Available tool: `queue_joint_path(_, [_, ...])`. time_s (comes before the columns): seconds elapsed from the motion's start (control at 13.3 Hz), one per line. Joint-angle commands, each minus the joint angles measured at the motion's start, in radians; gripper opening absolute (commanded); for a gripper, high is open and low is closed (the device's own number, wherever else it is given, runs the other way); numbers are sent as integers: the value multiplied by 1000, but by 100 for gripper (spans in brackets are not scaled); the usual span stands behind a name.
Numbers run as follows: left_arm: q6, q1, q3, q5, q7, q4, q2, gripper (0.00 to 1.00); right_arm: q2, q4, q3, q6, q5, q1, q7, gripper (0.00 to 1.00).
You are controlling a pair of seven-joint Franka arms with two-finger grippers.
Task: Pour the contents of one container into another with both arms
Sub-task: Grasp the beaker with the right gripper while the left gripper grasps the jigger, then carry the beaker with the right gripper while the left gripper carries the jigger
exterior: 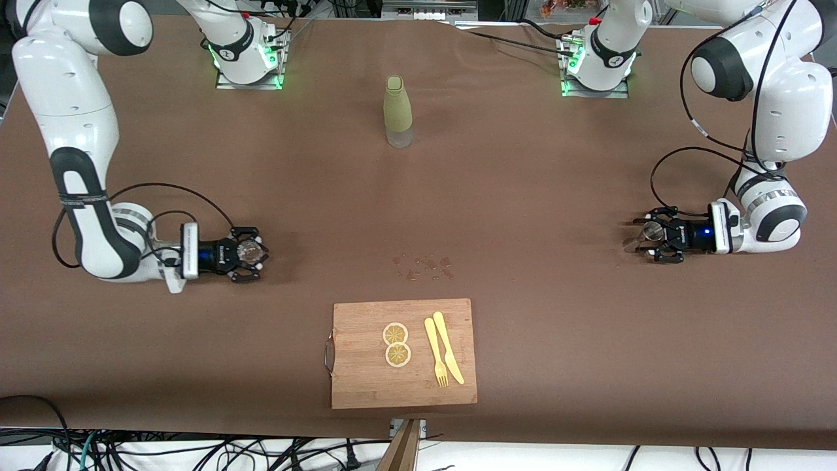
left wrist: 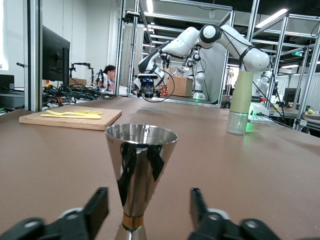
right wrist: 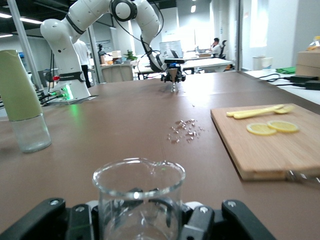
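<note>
A steel hourglass-shaped jigger (left wrist: 140, 170) stands on the brown table toward the left arm's end (exterior: 649, 230). My left gripper (left wrist: 147, 202) lies low around it (exterior: 644, 238). It is open, and each finger (left wrist: 97, 205) stands clear of the jigger's narrow waist. A clear glass beaker (right wrist: 139, 200) with a small spout sits toward the right arm's end (exterior: 250, 250). My right gripper (right wrist: 140, 222) is shut on it, a little above the table. The beaker looks empty.
A bottle (exterior: 398, 111) with a green top and clear base stands upright between the arm bases. A wooden cutting board (exterior: 366, 386) near the front edge carries two lemon slices (exterior: 396, 343) and a yellow knife and fork (exterior: 443, 356). Small wet spots (exterior: 424, 267) lie just past the board.
</note>
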Motion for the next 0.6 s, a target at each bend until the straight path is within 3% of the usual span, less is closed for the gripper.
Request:
queue_joint_path(0.0, [-10, -4, 9, -24, 42, 10, 13, 0, 7, 72, 23, 9, 8, 57, 98, 0])
queue_joint_path(0.38, [-4, -6, 9, -15, 38, 13, 10, 0, 3, 126, 139, 176, 43, 81, 207, 0])
queue_joint_path(0.53, [-4, -18, 9, -18, 35, 19, 10, 0, 1, 152, 152, 184, 38, 97, 266, 0])
